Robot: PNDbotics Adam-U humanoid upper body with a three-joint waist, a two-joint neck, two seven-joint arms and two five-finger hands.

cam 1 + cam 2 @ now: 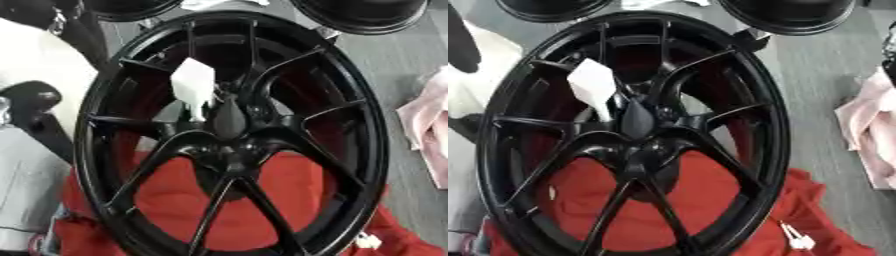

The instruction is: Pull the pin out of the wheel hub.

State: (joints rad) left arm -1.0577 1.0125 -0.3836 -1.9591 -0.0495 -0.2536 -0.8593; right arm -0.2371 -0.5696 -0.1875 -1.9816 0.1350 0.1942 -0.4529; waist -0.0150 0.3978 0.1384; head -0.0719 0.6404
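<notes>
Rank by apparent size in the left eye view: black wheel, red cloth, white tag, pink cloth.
1. black wheel
2. red cloth, partly hidden behind the wheel
3. pink cloth, cut off by the edge
4. white tag

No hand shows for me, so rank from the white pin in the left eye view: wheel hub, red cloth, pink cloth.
1. wheel hub, just below the white pin.
2. red cloth, lower, behind the spokes.
3. pink cloth, at the right edge.

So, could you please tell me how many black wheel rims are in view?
3: the large spoked rim fills the centre, and two more are cropped at the top edge, one upper left, one upper right. Others may lie out of frame.
</notes>
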